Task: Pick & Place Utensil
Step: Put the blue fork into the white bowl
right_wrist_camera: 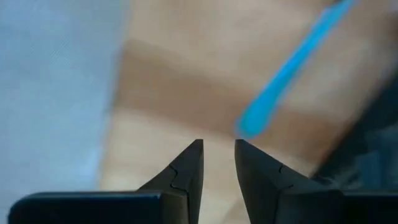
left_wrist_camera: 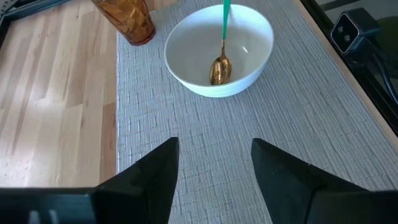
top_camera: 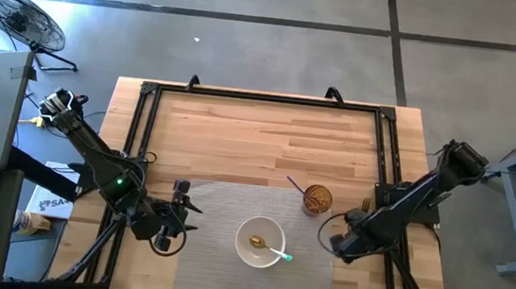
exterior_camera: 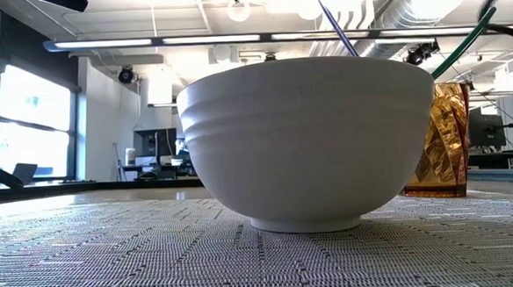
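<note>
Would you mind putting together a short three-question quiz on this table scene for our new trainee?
1. True or false: the spoon lies with its gold end inside the white bowl.
2. Multiple choice: the amber glass stands (A) on the bare wood, (B) at the corner of the grey mat, (C) inside the bowl.
3. Short answer: is the left tool open or shut?

Key:
1. True; its green handle leans on the rim.
2. B; a purple-handled utensil stands in it.
3. Open, empty, over the mat and facing the bowl. The right tool is moving beside the mat's other edge, fingers slightly apart, above a blue handle.
</note>
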`<state>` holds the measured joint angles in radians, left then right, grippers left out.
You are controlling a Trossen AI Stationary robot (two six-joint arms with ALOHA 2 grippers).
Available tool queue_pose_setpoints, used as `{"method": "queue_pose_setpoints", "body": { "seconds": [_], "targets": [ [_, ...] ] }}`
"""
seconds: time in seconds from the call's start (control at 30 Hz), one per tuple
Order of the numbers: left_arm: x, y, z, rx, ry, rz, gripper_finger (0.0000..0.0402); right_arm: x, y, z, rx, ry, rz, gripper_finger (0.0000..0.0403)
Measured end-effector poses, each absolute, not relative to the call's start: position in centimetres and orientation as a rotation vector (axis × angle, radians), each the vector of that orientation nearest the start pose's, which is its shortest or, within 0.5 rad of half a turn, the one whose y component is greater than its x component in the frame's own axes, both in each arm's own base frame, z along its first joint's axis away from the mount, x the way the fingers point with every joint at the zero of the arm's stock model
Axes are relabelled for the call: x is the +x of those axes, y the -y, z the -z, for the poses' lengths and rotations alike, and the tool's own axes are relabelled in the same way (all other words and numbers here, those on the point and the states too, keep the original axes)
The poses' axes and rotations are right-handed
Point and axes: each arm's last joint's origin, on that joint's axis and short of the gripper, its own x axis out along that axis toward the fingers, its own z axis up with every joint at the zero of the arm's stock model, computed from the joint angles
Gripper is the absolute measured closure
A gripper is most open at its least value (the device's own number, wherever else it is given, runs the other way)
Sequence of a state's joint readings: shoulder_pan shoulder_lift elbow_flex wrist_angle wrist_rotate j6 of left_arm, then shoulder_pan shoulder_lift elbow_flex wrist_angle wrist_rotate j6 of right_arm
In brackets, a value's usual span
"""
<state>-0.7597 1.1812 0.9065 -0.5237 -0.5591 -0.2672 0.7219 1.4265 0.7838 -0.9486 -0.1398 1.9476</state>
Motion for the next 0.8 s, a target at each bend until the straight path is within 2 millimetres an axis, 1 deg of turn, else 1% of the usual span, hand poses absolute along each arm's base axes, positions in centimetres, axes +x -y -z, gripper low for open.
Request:
{"method": "queue_pose_setpoints", "body": {
  "seconds": [0.07, 0.13, 0.3, 0.43, 0.57, 0.8],
  "targets": [
    [18.2, 15.2, -27.3, 0.233, -0.647, 0.103, 0.0204, 15.0, -14.1, -17.1, 0.93, -1.457, 1.044, 0.0318],
    [18.2, 15.2, -27.3, 0.233, -0.647, 0.103, 0.0204, 14.6, -13.9, -16.9, 0.901, -1.429, 1.085, 0.0318],
    [18.2, 15.2, -27.3, 0.232, -0.647, 0.104, 0.0204, 13.4, -13.0, -14.9, 0.905, -1.361, 1.188, 0.0318],
    [18.2, 15.2, -27.3, 0.232, -0.647, 0.104, 0.0204, 12.8, -11.9, -13.5, 0.925, -1.35, 1.262, 0.0318],
    [18.2, 15.2, -27.3, 0.232, -0.648, 0.104, 0.0204, 12.8, -11.5, -13.2, 0.938, -1.356, 1.278, 0.0318],
    [18.2, 15.2, -27.3, 0.228, -0.648, 0.104, 0.0204, 12.7, -11.6, -13.3, 0.957, -1.363, 1.241, 0.0318]
  ]
}}
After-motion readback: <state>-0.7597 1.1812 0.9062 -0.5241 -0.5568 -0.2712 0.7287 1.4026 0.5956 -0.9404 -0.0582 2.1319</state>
